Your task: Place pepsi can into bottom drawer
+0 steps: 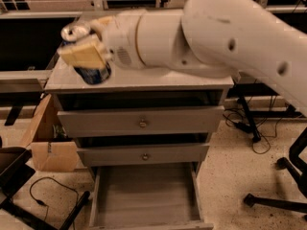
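Upper left, my hand (86, 52) clamps the can (96, 74); I'd carry it down level into the bottom drawer (144, 198).
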`<state>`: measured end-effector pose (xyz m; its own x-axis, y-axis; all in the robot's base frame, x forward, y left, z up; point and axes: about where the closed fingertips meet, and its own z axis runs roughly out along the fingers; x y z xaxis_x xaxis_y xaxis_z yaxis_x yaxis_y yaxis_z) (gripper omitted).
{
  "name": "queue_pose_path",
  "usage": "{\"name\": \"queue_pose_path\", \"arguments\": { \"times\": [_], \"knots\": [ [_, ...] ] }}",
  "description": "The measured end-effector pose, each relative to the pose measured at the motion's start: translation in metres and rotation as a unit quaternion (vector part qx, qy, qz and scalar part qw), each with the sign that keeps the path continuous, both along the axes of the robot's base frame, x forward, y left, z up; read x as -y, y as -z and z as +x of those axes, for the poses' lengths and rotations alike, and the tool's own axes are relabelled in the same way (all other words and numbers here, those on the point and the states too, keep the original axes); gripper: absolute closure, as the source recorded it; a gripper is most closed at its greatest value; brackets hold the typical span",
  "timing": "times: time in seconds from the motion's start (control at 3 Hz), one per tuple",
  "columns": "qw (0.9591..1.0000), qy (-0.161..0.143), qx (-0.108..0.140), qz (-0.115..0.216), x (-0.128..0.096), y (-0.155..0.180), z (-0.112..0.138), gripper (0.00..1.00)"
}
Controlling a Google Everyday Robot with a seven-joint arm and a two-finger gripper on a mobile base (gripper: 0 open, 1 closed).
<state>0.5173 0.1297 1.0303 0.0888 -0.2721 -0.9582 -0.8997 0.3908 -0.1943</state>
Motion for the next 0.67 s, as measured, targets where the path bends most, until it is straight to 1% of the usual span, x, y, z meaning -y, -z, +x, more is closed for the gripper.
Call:
{"name": "queue_pose_path", "arguments": {
  "times": [0.33,0.67],
  "knots": [
    [0.999,0.004,-0.036,-0.025,0.02,0.071,-0.043,1.0],
    [0.9969,0.037,-0.058,-0.037,0.066,0.147,-0.05,1.0]
  ]
}}
